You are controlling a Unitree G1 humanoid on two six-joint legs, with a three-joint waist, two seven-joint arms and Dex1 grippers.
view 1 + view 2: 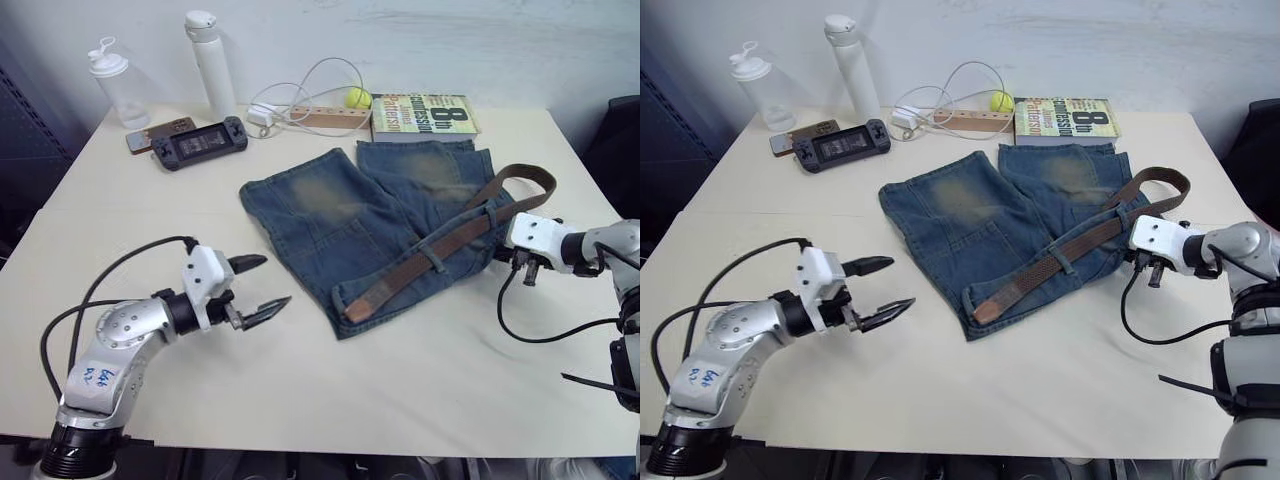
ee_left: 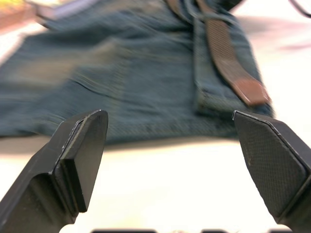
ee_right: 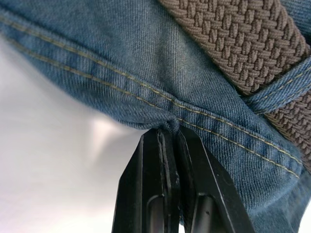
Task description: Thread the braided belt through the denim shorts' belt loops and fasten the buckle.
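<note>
The denim shorts (image 1: 370,215) lie flat in the middle of the table, waistband toward the near right. The braided belt (image 1: 440,245) runs along that waistband under two of the belt loops (image 1: 437,256), its tan tip (image 1: 357,308) at the near corner. Its other end curls back in an arc (image 1: 525,180) at the far right. I cannot make out the buckle. My right gripper (image 3: 169,133) is shut on the waistband's edge, just below the belt (image 3: 233,34) and a loop (image 3: 282,90). My left gripper (image 1: 277,280) hovers open left of the shorts, facing the tan tip (image 2: 250,91).
Along the table's far edge stand two bottles (image 1: 212,62), a phone and a handheld game console (image 1: 198,143), a power strip with a white cable (image 1: 310,100), a tennis ball (image 1: 357,97) and a book (image 1: 425,113). Bare tabletop lies in front of the shorts.
</note>
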